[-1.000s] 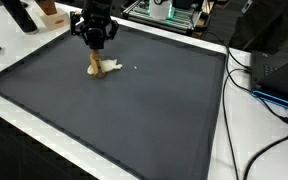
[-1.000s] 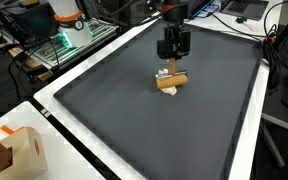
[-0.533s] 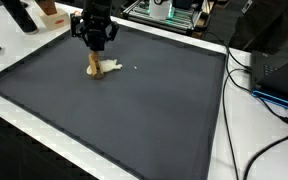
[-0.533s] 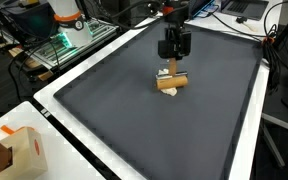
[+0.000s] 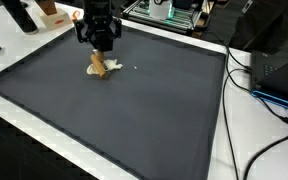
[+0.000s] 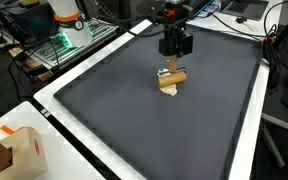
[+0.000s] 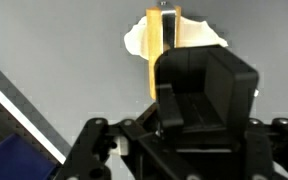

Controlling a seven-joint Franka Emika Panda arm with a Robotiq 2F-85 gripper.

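Hovering just above the brown wooden peg (image 6: 172, 77), lying across a pale scrap (image 7: 136, 42) on the dark surface (image 5: 134, 110) at twelve o'clock in the wrist view, with jaws holding its upright handle, their spread impossible to tell; seemingly not yet lifting.

The dark mat (image 5: 144, 115) lay open across its middle, near side and right side, giving wide room to pass low in any direction. Its only obstacle was the small wooden piece (image 5: 96, 66) on a pale scrap (image 5: 112, 68) at the far left. The gripper (image 5: 103, 44) held the wooden piece by its upright handle. Off the mat, cables (image 5: 259, 95) crowded the right border. In an exterior view, a cardboard box (image 6: 24, 150) stood beyond the mat's near corner.
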